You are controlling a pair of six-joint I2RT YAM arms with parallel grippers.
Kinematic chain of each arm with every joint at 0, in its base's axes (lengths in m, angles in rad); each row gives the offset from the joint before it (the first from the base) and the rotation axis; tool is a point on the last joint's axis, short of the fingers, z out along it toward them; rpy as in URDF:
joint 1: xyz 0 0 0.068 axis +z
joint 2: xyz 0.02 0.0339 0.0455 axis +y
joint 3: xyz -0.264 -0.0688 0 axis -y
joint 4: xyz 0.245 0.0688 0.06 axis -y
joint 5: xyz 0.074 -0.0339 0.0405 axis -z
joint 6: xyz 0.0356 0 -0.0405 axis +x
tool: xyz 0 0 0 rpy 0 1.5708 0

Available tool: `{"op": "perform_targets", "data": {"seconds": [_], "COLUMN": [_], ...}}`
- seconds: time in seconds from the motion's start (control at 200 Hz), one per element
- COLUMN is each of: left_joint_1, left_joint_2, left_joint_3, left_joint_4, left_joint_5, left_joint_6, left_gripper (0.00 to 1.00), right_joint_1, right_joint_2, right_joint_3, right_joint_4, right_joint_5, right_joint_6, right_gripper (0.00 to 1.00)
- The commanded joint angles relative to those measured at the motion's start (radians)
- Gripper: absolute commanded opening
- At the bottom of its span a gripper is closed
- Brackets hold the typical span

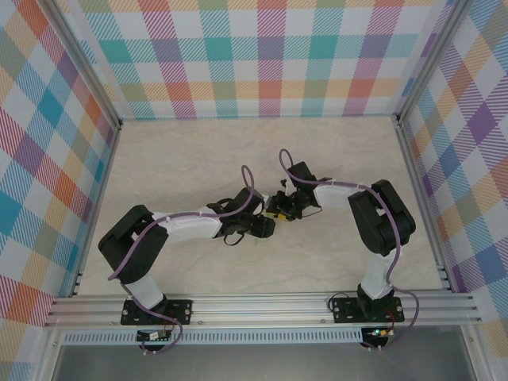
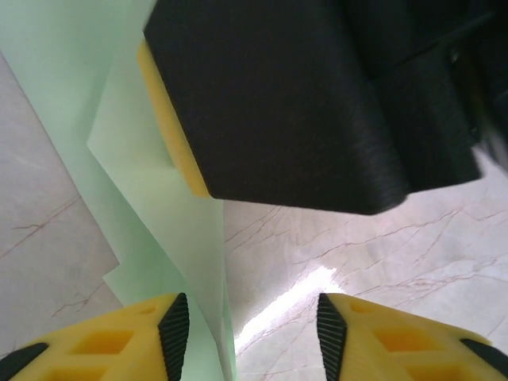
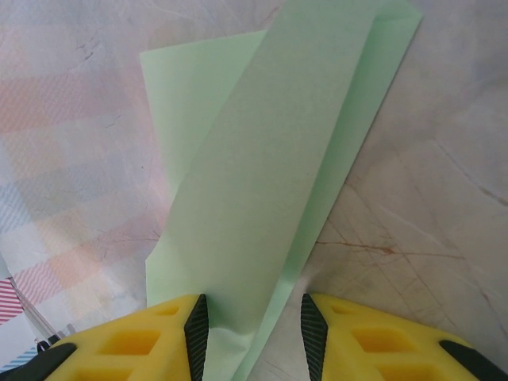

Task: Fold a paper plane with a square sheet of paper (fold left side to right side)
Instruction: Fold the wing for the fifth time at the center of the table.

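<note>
The pale mint-green sheet of paper (image 3: 262,175) lies on the marble table, folded in long creased layers that give the narrow shape of a paper plane. My right gripper (image 3: 250,321) stands over its near end with the jaws apart. The paper lies between them and puckers against the left pad (image 3: 196,325), while the right pad is off it. My left gripper (image 2: 252,325) is open; a raised edge of the paper (image 2: 159,214) stands just inside its left pad (image 2: 175,325). In the top view both grippers, left (image 1: 266,228) and right (image 1: 279,208), meet at mid-table and cover the paper.
The right gripper's black body and a yellow finger (image 2: 171,127) hang close above the paper in the left wrist view. Bare marble table (image 1: 198,159) surrounds the arms. Plaid walls (image 1: 262,55) and aluminium rails (image 1: 421,198) close in the back and both sides.
</note>
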Motion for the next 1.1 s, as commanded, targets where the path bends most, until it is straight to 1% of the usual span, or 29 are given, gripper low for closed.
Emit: {"op": "perform_targets", "data": {"seconds": [0.0,0.11,0.225,0.36,0.495,0.57,0.69,0.82,0.935,1.095], "left_joint_1": [0.024,0.053,0.109,0.199,0.27,0.294,0.302,0.302,0.302,0.302], "left_joint_2": [-0.059,-0.098,-0.142,-0.135,-0.073,-0.027,0.049,0.114,0.152,0.179], "left_joint_3": [-0.031,-0.057,-0.092,-0.114,-0.113,-0.102,-0.061,-0.041,-0.032,-0.022], "left_joint_4": [0.034,0.047,0.074,0.153,0.259,0.306,0.319,0.358,0.396,0.42], "left_joint_5": [0.024,0.042,0.083,0.217,0.327,0.373,0.414,0.444,0.465,0.477], "left_joint_6": [-0.025,-0.049,-0.094,-0.183,-0.273,-0.313,-0.337,-0.366,-0.388,-0.407], "left_gripper": [0.52,0.54,0.55,0.53,0.49,0.46,0.42,0.4,0.38,0.33], "right_joint_1": [0.007,0.007,0.006,0.006,0.006,0.007,0.007,0.007,0.007,0.007], "right_joint_2": [0.025,0.023,0.022,0.019,0.02,0.02,0.02,0.019,0.015,0.013], "right_joint_3": [0.01,0.01,0.01,0.011,0.013,0.013,0.016,0.016,0.016,0.014], "right_joint_4": [-0.046,-0.046,-0.047,-0.049,-0.05,-0.05,-0.051,-0.054,-0.056,-0.058], "right_joint_5": [0.021,0.02,0.018,0.019,0.018,0.017,0.016,0.016,0.015,0.017], "right_joint_6": [-0.001,-0.005,-0.007,-0.011,-0.013,-0.014,-0.015,-0.016,-0.018,-0.018], "right_gripper": [0.39,0.39,0.39,0.38,0.38,0.38,0.38,0.38,0.38,0.38]}}
